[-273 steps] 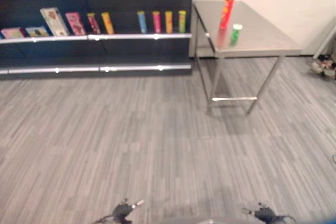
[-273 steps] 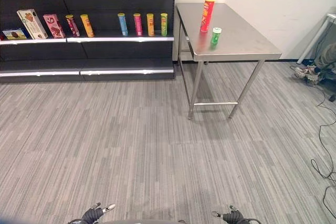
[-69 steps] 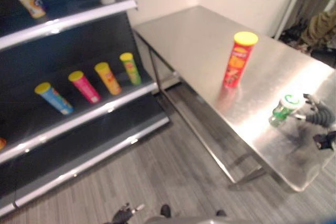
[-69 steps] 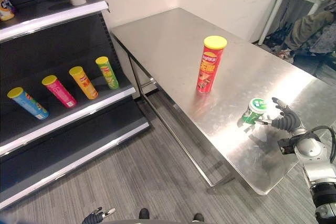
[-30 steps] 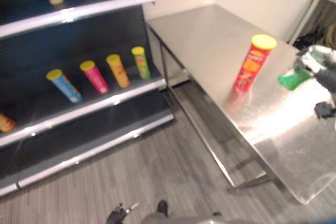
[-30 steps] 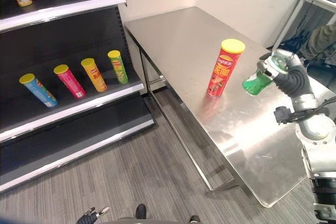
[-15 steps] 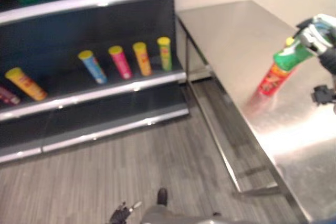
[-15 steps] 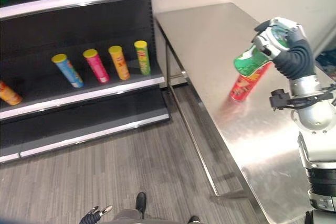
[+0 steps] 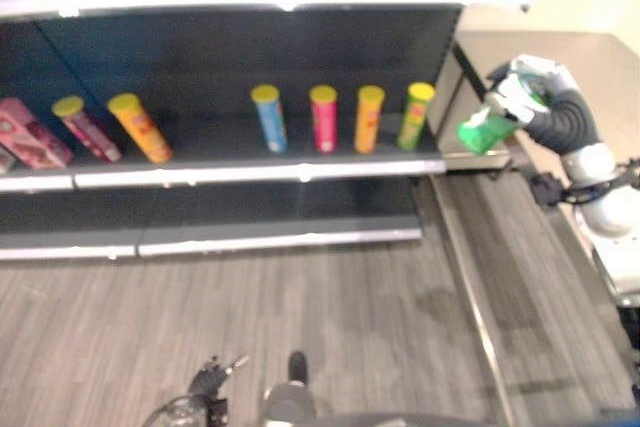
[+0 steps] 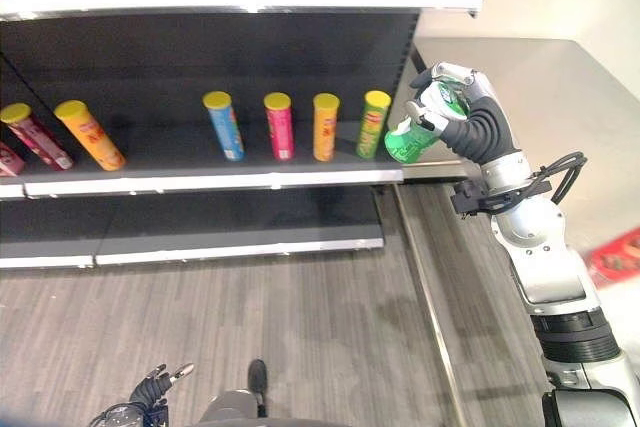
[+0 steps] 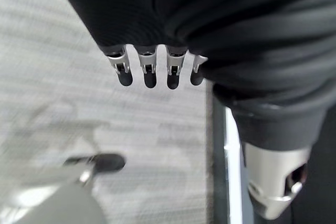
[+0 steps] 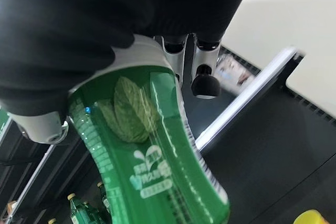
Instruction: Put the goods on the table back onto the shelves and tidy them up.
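Green bottle carried toward the shelf row.
Left hand [image 11: 152, 72] hangs low, fingers relaxed. The shelf [image 10: 200, 182] holds upright tubes [image 10: 374, 123]; just right of them, the right hand [image 10: 470, 117] clasps the tilted green bottle [image 10: 410, 139], base pointing shelfward.

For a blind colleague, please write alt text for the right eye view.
The robot's right hand holds a tilted green bottle beside the dark shelf, where a row of chip tubes stands. The left hand hangs low over the floor.
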### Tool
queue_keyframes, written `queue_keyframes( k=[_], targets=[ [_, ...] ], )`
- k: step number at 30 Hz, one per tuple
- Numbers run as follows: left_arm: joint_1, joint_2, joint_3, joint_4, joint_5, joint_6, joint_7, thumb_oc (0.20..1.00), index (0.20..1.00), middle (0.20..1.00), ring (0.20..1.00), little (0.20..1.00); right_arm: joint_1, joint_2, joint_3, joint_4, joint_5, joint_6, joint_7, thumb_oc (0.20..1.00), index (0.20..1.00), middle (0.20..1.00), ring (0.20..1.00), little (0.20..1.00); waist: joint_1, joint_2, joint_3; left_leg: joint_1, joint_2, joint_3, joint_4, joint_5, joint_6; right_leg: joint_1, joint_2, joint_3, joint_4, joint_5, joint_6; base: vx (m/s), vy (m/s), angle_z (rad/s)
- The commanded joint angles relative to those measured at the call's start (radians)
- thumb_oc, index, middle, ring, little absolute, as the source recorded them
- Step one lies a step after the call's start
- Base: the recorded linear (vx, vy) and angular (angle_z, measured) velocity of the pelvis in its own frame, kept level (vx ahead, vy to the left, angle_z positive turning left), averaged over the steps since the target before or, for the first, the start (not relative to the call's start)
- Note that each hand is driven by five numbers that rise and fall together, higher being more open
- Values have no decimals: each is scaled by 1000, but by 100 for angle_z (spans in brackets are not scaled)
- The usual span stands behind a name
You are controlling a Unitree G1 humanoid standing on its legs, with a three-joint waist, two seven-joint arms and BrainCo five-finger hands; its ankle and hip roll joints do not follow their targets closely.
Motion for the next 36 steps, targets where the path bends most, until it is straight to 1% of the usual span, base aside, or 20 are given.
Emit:
queue_keyframes(
  k=[1,3,4,5,7,8,11,17,20,22,24,25,27,29,30,31,32,33,35,36],
  targets=[
    [7,27,-35,-29,66,-10,-6,1000,1000,1000,1000,1000,-67,-100,-24,-37,-14,-20,-44,200,200,200,200,200,-34,49,-47,56,26,-61,-30,-79,-69,-171,142,153,74,-149,-8,152,318,9],
    [6,27,-34,-26,69,-11,-6,1000,1000,1000,1000,1000,-71,-104,-26,-41,-12,-18,-43,200,200,200,200,200,-39,53,-47,60,21,-66,-30,-82,-68,-183,164,162,48,-159,-11,158,160,30],
    [3,25,-39,-24,71,-15,-7,1000,1000,1000,1000,1000,-97,-103,-27,-51,11,-24,-44,200,200,200,200,200,-46,55,-41,83,10,-80,-30,-105,-67,-195,208,160,-35,-198,-15,157,91,26],
    [2,24,-38,-24,71,-15,-7,1000,1000,1000,1000,1000,-98,-104,-27,-51,11,-24,-44,200,200,200,200,200,-47,56,-42,80,11,-81,-30,-102,-67,-194,210,158,-41,-193,-16,175,71,-2],
    [-7,17,-44,-22,67,-13,-8,1000,1000,1000,1000,1000,-124,-101,-14,-48,29,-32,-44,200,200,200,200,200,-60,49,-32,98,1,-99,-30,-117,-66,-243,258,177,-154,-165,-5,201,32,11],
    [-16,8,-48,-18,72,-12,-14,1000,1000,1000,1000,1000,-139,-105,-8,-47,32,-30,-46,200,200,200,200,200,-81,37,-22,124,-18,-120,-30,-131,-65,-298,303,216,-244,-121,17,228,34,30],
    [-27,-8,-64,-16,79,-15,-20,1000,1000,1000,1000,1000,-163,-109,-1,-58,35,-33,-51,200,200,200,200,200,-96,20,-19,152,-38,-146,-30,-149,-66,-300,337,232,-321,-81,35,207,44,55],
    [-24,-30,-95,-25,82,-16,-21,1000,1000,1000,1000,1000,-211,-141,2,-75,35,-37,-54,200,200,200,200,200,-101,-5,-45,173,-57,-193,-30,-173,-64,-258,355,265,-320,-74,21,154,-37,37],
    [-14,-39,-95,-31,55,-14,-16,1000,1000,1000,1000,1000,-285,-175,56,-76,38,-38,-43,200,200,200,200,200,-94,-7,-68,191,-34,-207,-30,-182,-76,-237,364,236,-312,-88,9,211,-133,24],
    [-10,-37,-97,-31,41,-12,-15,1000,1000,1000,1000,1000,-348,-193,101,-62,53,-42,-35,200,200,200,200,200,-91,-12,-78,211,-7,-217,-25,-196,-93,-220,372,202,-296,-122,-3,222,-180,27],
    [-9,-29,-97,-40,16,-10,-10,1000,1000,1000,1000,1000,-404,-209,140,-38,57,-38,-33,200,200,200,200,200,-78,-25,-75,187,9,-222,68,-226,-112,-190,371,172,-294,-145,-15,163,-195,45],
    [-4,-26,-92,-52,-11,-8,-9,1000,1000,1000,1000,1000,-451,-216,181,-14,63,-36,-31,200,200,200,200,200,-72,-33,-69,150,14,-226,172,-240,-132,-165,373,159,-297,-160,-25,143,-203,52],
    [1,-22,-82,-66,-52,-2,-1,1000,1000,1000,1000,1000,-537,-234,244,34,66,-25,-35,200,200,200,200,200,-44,-46,-37,42,10,-246,403,-194,-169,-120,373,142,-305,-181,-50,65,-143,45],
    [-1,-20,-77,-63,-81,2,8,1000,1000,1000,1000,1000,-607,-267,310,119,64,-12,-45,200,200,200,200,200,-22,-57,-14,-33,41,-240,464,-146,-176,-81,375,121,-324,-206,-61,93,-70,46],
    [3,-16,-78,-55,-89,1,5,1000,1000,1000,1000,1000,-639,-285,342,157,63,0,-45,200,200,200,200,200,-11,-65,-16,-49,59,-224,417,-153,-169,-68,371,114,-332,-214,-55,272,30,64],
    [13,-12,-76,-32,-84,6,0,1000,1000,1000,1000,1000,-681,-295,392,205,60,8,-44,200,200,200,200,200,3,-61,-27,-43,84,-221,279,-145,-162,-60,367,117,-334,-225,-44,235,43,62],
    [13,-14,-75,-31,-84,6,0,1000,1000,1000,1000,1000,-687,-294,399,209,61,7,-45,200,200,200,200,200,3,-61,-27,-36,83,-219,267,-140,-163,-59,367,118,-334,-226,-44,229,99,49],
    [17,-9,-73,-19,-83,7,3,1000,1000,1000,1000,1000,-690,-301,406,224,54,9,-47,200,200,200,200,200,12,-50,-32,-57,97,-233,190,-100,-165,-56,369,120,-334,-234,-39,133,80,21],
    [29,-1,-68,-15,-87,3,9,1000,1000,1000,1000,1000,-695,-311,408,256,39,10,-64,200,200,200,200,200,34,-28,-40,-86,92,-270,81,-29,-178,-42,375,131,-334,-256,-37,217,146,8],
    [41,-1,-65,0,-79,0,7,1000,1000,1000,1000,1000,-710,-304,425,290,33,10,-70,200,200,200,200,200,38,-14,-53,-59,92,-276,12,-32,-175,-34,379,140,-334,-266,-32,305,259,-5]
  ],
)
